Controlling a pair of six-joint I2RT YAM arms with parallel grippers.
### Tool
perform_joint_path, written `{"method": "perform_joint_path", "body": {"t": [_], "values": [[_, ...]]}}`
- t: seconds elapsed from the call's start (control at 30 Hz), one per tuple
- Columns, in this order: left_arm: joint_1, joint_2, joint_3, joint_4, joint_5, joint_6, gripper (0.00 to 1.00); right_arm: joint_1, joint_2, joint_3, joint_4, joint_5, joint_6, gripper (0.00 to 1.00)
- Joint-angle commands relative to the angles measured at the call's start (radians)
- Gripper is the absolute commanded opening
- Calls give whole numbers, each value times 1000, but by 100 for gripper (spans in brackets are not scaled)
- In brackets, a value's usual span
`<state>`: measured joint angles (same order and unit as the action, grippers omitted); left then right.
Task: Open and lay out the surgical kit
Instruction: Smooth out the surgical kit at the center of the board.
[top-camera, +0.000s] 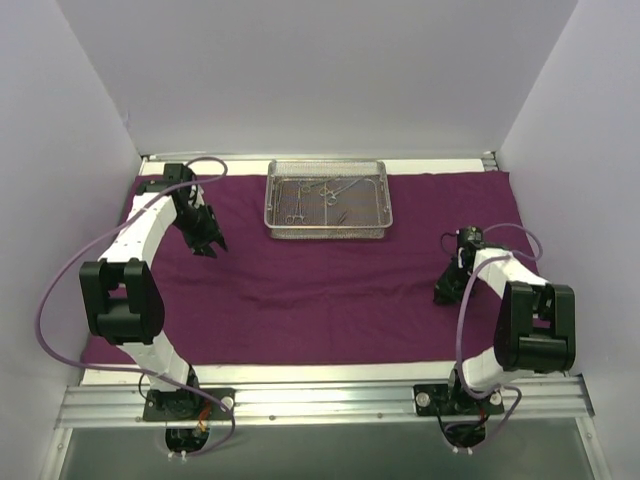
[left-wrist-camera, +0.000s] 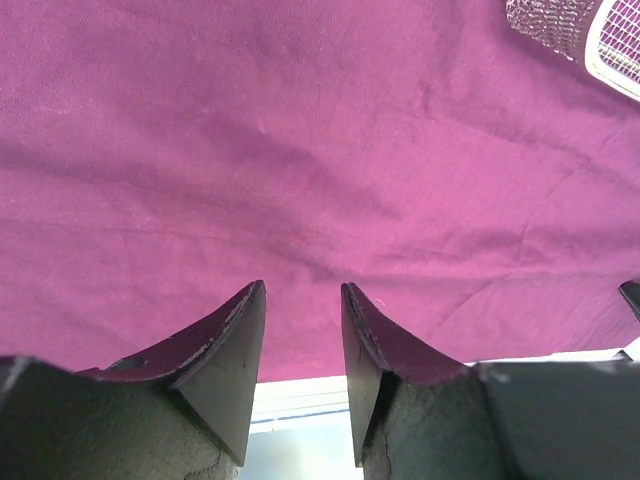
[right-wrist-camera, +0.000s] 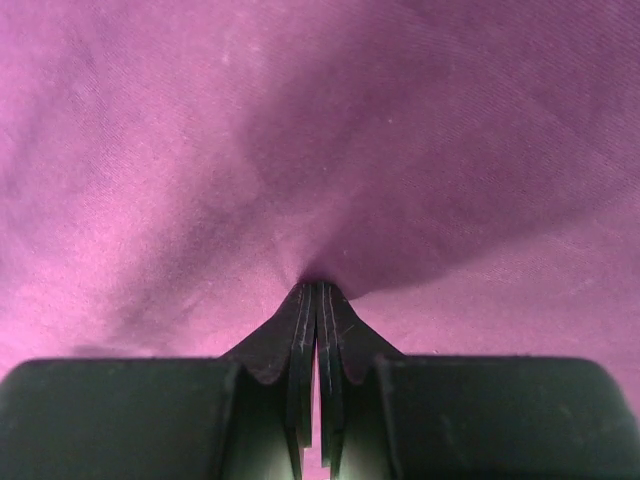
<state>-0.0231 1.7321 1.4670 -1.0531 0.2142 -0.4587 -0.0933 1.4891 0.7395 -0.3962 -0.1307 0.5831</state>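
The dark purple cloth wrap (top-camera: 320, 290) lies spread flat over the table. On its far middle stands the silver wire-mesh tray (top-camera: 328, 232), with several thin silver forceps and tweezers (top-camera: 318, 190) inside. My left gripper (top-camera: 212, 245) hovers over the cloth's left part, left of the tray, open with nothing between its fingers (left-wrist-camera: 303, 290). A corner of the tray (left-wrist-camera: 590, 30) shows at the top right of the left wrist view. My right gripper (top-camera: 443, 293) is down on the cloth's right part, shut, with its tips (right-wrist-camera: 317, 285) pinching a pucker of cloth (right-wrist-camera: 300, 120).
White walls enclose the table on the left, back and right. A strip of bare white tabletop (top-camera: 300, 372) shows at the cloth's near edge, in front of the metal rail (top-camera: 320, 400) that carries both arm bases.
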Motion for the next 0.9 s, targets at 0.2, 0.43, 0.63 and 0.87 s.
{"method": "perform_joint_path", "body": {"t": [0.2,0.43,0.63,0.87], "values": [[9,-46,55,-12,33,18,45,-8,10,-48,-138,128,86,0],[18,-63,44,-25,34,28,45,-10,-52,-19,-263,161,89,0],[86,-109,13,-31,33,41,45,33,-113,99,-319,128,-3,0],[107,-88,27,-31,40,45,46,234,-84,264,-121,-35,-88,6]]}}
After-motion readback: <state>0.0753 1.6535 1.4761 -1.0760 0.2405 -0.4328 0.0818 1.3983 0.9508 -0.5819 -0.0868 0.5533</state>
